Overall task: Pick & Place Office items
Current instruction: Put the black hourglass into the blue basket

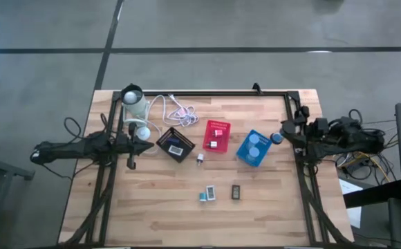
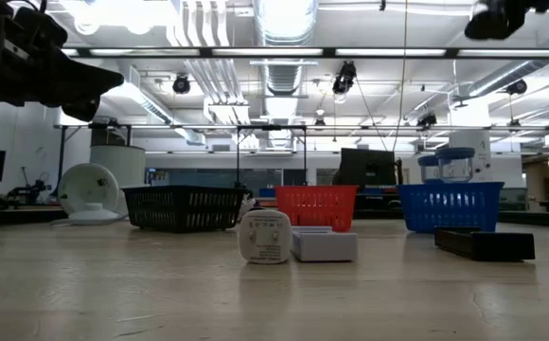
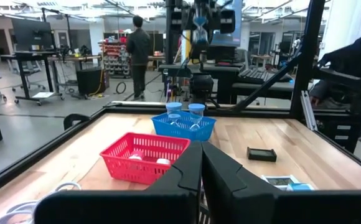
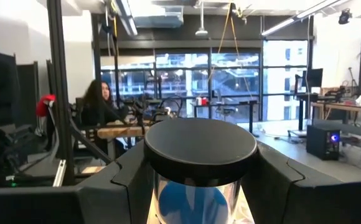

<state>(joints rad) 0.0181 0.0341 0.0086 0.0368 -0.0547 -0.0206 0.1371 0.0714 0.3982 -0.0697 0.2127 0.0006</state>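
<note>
pale wood tabletop, open workshop behind

the right gripper [image 4: 199, 180] fingers clamp a black-lidded jar [image 4: 199, 163] just beside the blue bin [image 1: 254, 149]. left gripper [image 3: 200, 180] fingers are closed, empty, near the lamp [image 1: 135, 104]. small office items [image 1: 208, 194] lie mid-tabletop [image 1: 159, 214]. people stand beyond.

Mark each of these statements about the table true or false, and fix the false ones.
1. The blue bin holds two pale-blue round pieces. True.
2. The red bin stands between the black bin and the blue bin. True.
3. The left gripper is wide open. False: it is shut and holds nothing.
4. The right gripper is empty. False: it is shut on a clear round container with a black lid.
5. The white lamp lies near the right arm. False: it lies by the left arm.
</note>
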